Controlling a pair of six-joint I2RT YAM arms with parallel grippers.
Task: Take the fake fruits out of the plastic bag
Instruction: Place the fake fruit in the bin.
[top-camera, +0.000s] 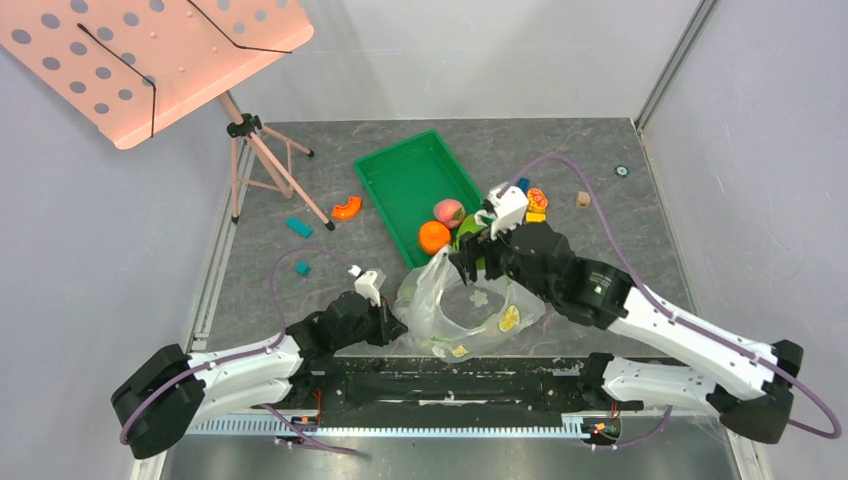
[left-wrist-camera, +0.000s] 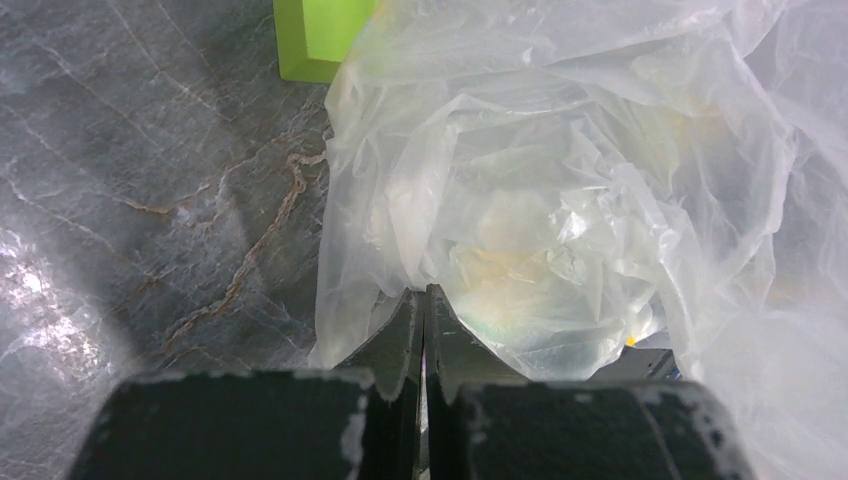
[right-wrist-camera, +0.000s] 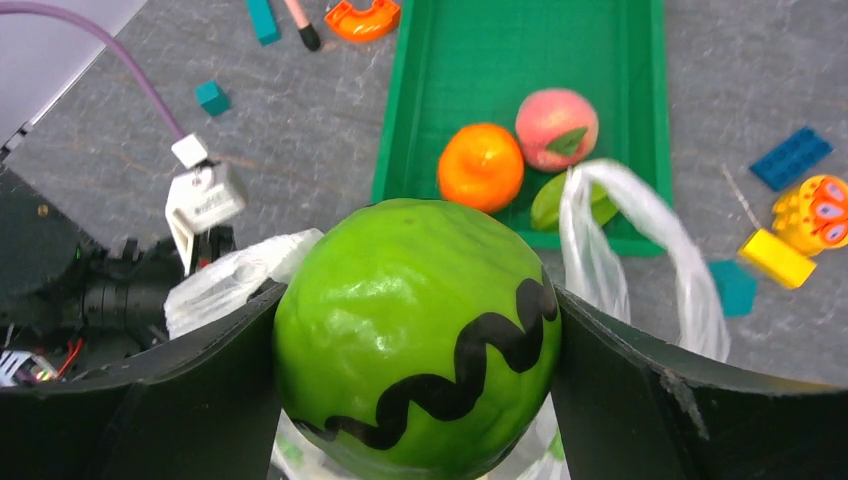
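Striped watermelon ball (right-wrist-camera: 415, 335) clamped in right end effector (right-wrist-camera: 415, 320); orange (right-wrist-camera: 481, 166), peach (right-wrist-camera: 556, 128) in green tray (right-wrist-camera: 520, 60).

- A grey marbled table (top-camera: 600, 150), seen from above.
- A green tray (top-camera: 410, 185) lies near the middle, set at an angle.
- A clear plastic bag (top-camera: 470, 310) with flower prints lies crumpled near the front edge, just beside the tray's near corner.
- An orange curved piece (top-camera: 346, 208) lies just left of the tray.
- A teal bar (top-camera: 298, 227) and a small teal cube (top-camera: 302, 268) lie further left, apart from each other.
- A tripod stand (top-camera: 262, 155) has its feet at the far left.
- Coloured blocks (top-camera: 536, 202) and a tan cube (top-camera: 583, 199) lie right of the tray.
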